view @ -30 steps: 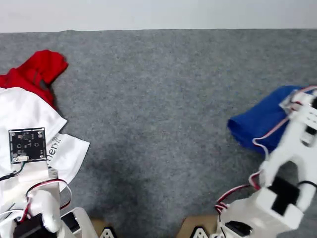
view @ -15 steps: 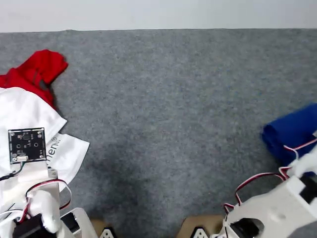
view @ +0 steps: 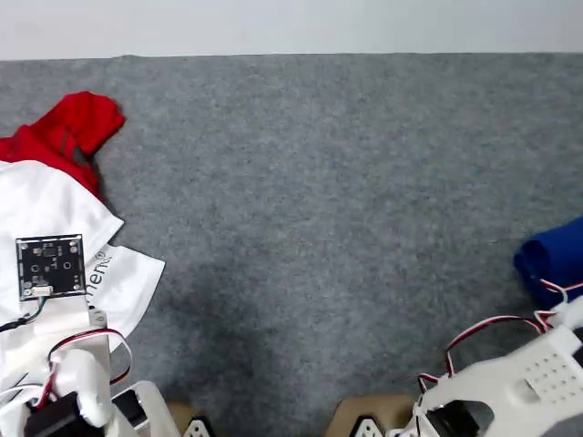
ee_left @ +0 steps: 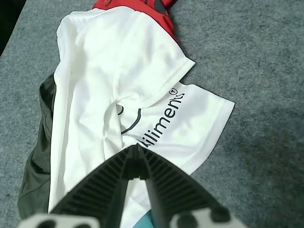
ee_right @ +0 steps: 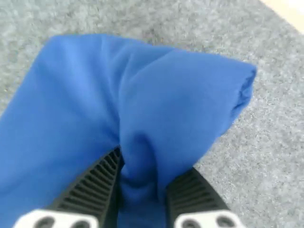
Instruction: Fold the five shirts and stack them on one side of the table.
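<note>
A blue shirt lies bunched at the table's right edge. My right gripper is shut on a fold of the blue shirt, pinching the cloth between its black fingers. At the left edge a white shirt with dark print lies over a red shirt. My left gripper hangs above the white shirt, shut with nothing in it. A dark shirt and the red shirt peek out from under the white one.
The grey felt table top stretches wide between the two piles. A white wall borders the far edge. The arm bases stand at the near edge.
My right arm has dragged the blue shirt rightward and toward the near edge, so most of it has left the high view. The left arm and the white pile have not moved.
</note>
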Controlling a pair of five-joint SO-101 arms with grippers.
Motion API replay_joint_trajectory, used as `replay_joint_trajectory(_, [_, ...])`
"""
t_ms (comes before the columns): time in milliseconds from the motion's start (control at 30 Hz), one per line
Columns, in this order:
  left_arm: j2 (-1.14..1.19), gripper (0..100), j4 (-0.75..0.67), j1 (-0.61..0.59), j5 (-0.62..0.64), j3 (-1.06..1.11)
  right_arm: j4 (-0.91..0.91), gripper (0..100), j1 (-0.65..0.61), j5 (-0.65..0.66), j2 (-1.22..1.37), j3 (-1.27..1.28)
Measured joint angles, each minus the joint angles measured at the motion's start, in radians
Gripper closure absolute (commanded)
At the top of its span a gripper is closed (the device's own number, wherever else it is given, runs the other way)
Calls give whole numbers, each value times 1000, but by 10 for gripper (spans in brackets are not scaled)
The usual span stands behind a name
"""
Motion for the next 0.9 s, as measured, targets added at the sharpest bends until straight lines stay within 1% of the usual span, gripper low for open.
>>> replay_joint_trajectory(67, [0, 998, 0, 0, 0, 0, 0, 701, 12, 2, 0, 0])
replay_joint_trajectory(100, [0, 998, 0, 0, 0, 0, 0, 679, 20, 3, 0, 0])
replay_joint_trajectory(233, [0, 998, 0, 0, 0, 0, 0, 689, 57, 3, -28, 0])
replay_joint_trajectory(333, [0, 998, 0, 0, 0, 0, 12, 727, 52, 3, -110, 0])
replay_joint_trajectory(400, [0, 998, 0, 0, 0, 0, 46, 774, 49, 3, -170, 0])
replay_joint_trajectory(467, [0, 998, 0, 0, 0, 0, 92, 842, 38, 3, -221, 0])
replay_joint_trajectory(567, [0, 998, 0, 0, 0, 0, 186, 987, -17, 3, -275, 0])
replay_joint_trajectory(600, [0, 998, 0, 0, 0, 0, 212, 994, -41, 3, -281, 0])
replay_joint_trajectory(633, [0, 998, 0, 0, 0, 0, 235, 972, -64, 3, -281, 0])
replay_joint_trajectory(667, [0, 998, 0, 0, 0, 0, 256, 971, -89, 3, -281, 0])
replay_joint_trajectory(733, [0, 998, 0, 0, 0, 0, 285, 992, -124, 3, -270, 0])
replay_joint_trajectory(833, [0, 998, 0, 0, 0, 0, 301, 990, -160, 3, -219, 20])
replay_joint_trajectory(900, [0, 998, 0, 0, 0, 0, 301, 990, -176, -28, -172, 48])
